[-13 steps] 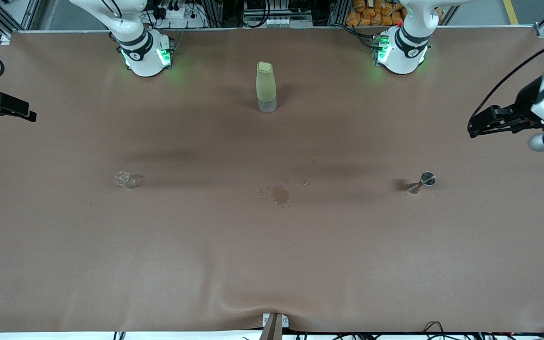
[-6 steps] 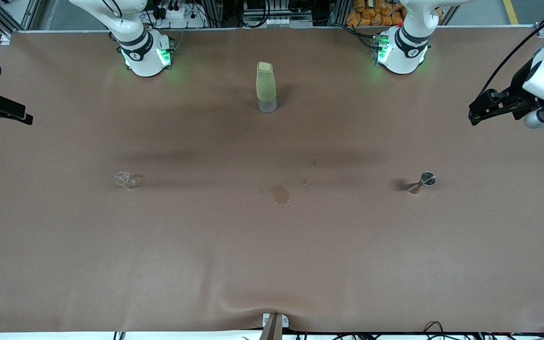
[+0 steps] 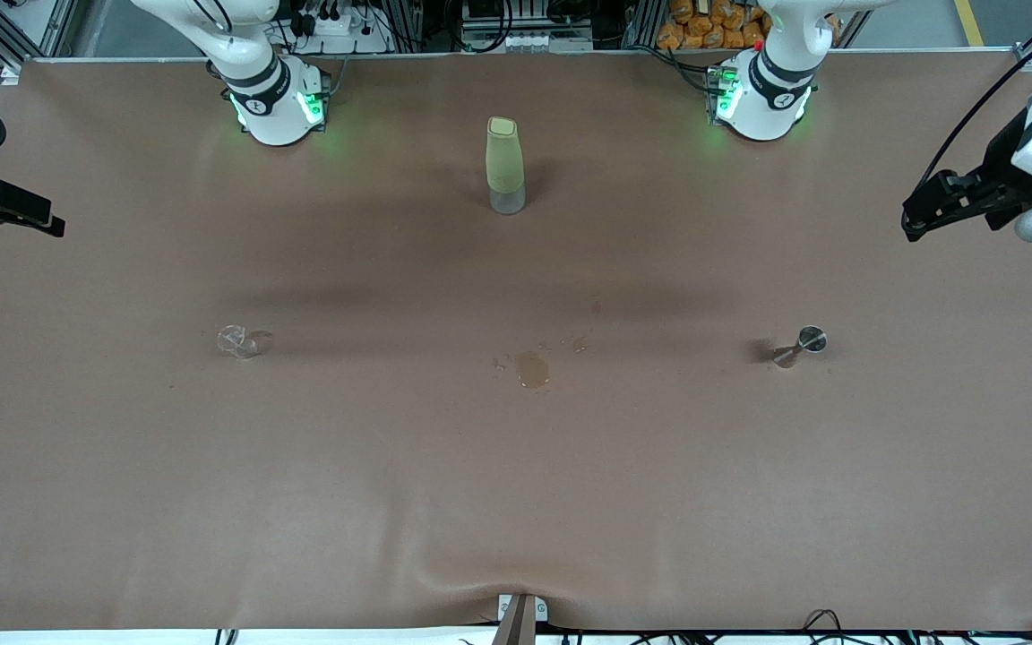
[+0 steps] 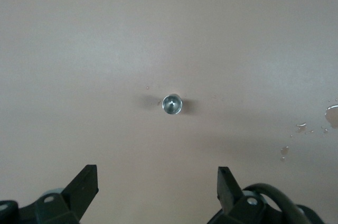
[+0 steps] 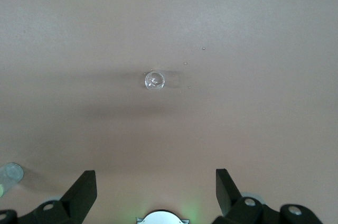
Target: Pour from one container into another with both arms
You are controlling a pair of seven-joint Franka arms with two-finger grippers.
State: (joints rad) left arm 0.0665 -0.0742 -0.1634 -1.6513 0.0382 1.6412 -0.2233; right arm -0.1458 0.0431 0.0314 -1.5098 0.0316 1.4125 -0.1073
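Observation:
The tiny clear glass cup (image 3: 241, 341) stands on the brown table toward the right arm's end; it also shows from above in the right wrist view (image 5: 155, 80). The small silvery jigger (image 3: 798, 346) stands toward the left arm's end, its round cup mouth up in the left wrist view (image 4: 172, 104). My left gripper (image 3: 915, 224) hangs high over the left arm's end of the table, open and empty (image 4: 157, 174). My right gripper (image 3: 50, 224) hangs high over the right arm's end, also open and empty (image 5: 156, 177). Neither gripper touches anything.
A tall pale-green bottle (image 3: 505, 166) with a clear base stands mid-table between the two arm bases; its base shows in the right wrist view (image 5: 9, 174). A small wet puddle (image 3: 532, 368) with droplets lies between cup and jigger, and some of its drops (image 4: 331, 115) show in the left wrist view.
My left gripper has drawn back toward the left arm's end of the table and shifted a little toward the bases. The right gripper has barely moved. Cup, jigger and bottle stayed put.

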